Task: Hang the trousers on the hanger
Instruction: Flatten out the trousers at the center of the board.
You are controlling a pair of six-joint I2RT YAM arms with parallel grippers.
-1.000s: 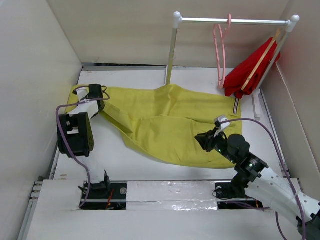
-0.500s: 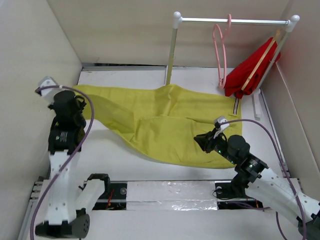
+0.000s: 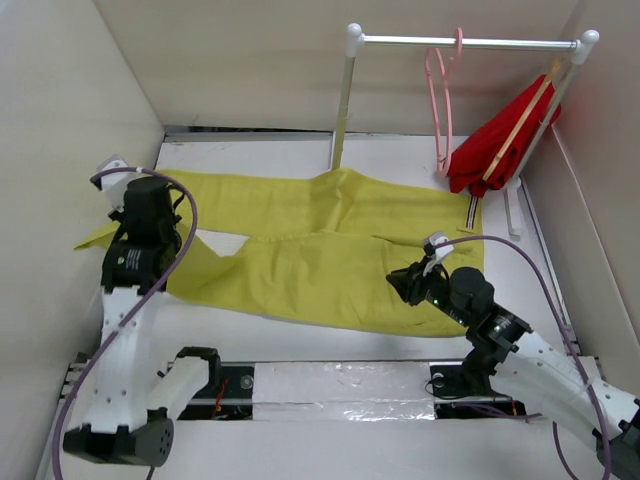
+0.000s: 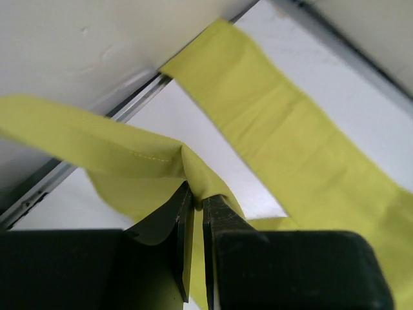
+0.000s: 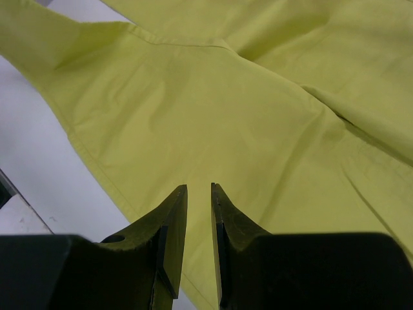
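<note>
While I watch the left wrist view, the left jaws stand pressed together on a hemmed edge of the trousers point(image 4: 303, 142), a fold of yellow cloth pinched between them and lifted off the bench point(image 3: 250, 335) close to the left wall. Over on the right, the right jaws stand only narrowly parted, hovering above the near leg's cloth close to its near edge, with no fabric nipped between them. From above, the trousers lie spread across the middle of the bench, legs running to the left and the striped waistband at the right end. The far leg lies flat along the far side, and the near leg stretches from the right jaws to the raised end at the left arm. Beyond the waistband, at the far right, the pink hanger point(image 3: 440, 110) hangs by its hook on the rail point(image 3: 470, 42) of a white rack. Just right of it a red garment point(image 3: 490, 150) droops from a wooden hanger point(image 3: 525, 115).
</note>
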